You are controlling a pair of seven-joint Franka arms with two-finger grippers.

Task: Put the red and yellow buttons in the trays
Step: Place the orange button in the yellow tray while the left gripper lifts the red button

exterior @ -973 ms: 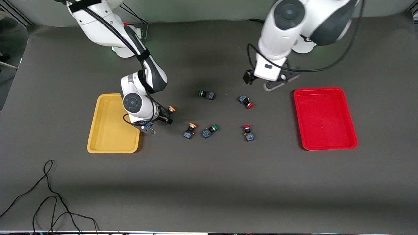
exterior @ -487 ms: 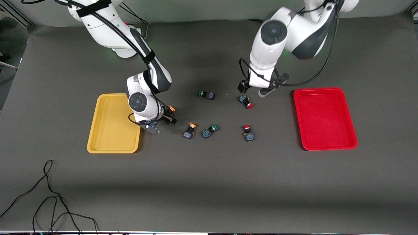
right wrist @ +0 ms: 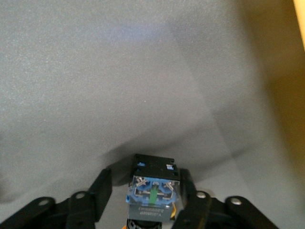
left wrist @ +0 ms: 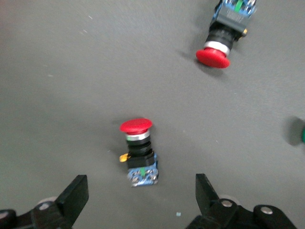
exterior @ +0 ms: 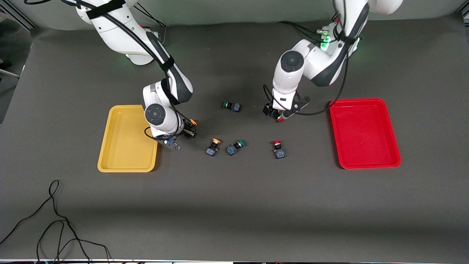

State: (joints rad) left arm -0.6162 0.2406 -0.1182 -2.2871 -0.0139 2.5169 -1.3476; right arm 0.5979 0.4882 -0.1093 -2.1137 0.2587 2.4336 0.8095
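Observation:
The yellow tray (exterior: pixel 126 167) lies toward the right arm's end of the table, the red tray (exterior: pixel 364 132) toward the left arm's end. My right gripper (exterior: pixel 188 131) is low beside the yellow tray, open, with a yellow-capped button (exterior: pixel 192 122) between its fingers. In the right wrist view (right wrist: pixel 153 191) one finger touches the button's body and a gap shows at the other. My left gripper (exterior: pixel 274 112) is open, low over a red-capped button (exterior: pixel 280 118), which lies just past its fingertips (left wrist: pixel 138 152). A second red button (exterior: pixel 278 149) and a second yellow button (exterior: pixel 213 146) lie nearer the front camera.
Two green-capped buttons lie among the others, one (exterior: pixel 232 106) between the arms and one (exterior: pixel 234 147) beside the loose yellow button. A black cable (exterior: pixel 55 220) curls on the mat near the front camera. The yellow tray's edge shows in the right wrist view (right wrist: pixel 290 95).
The left arm has swung down from above the table to the red button near the red tray. The right gripper has shifted slightly away from the yellow tray, around the yellow button.

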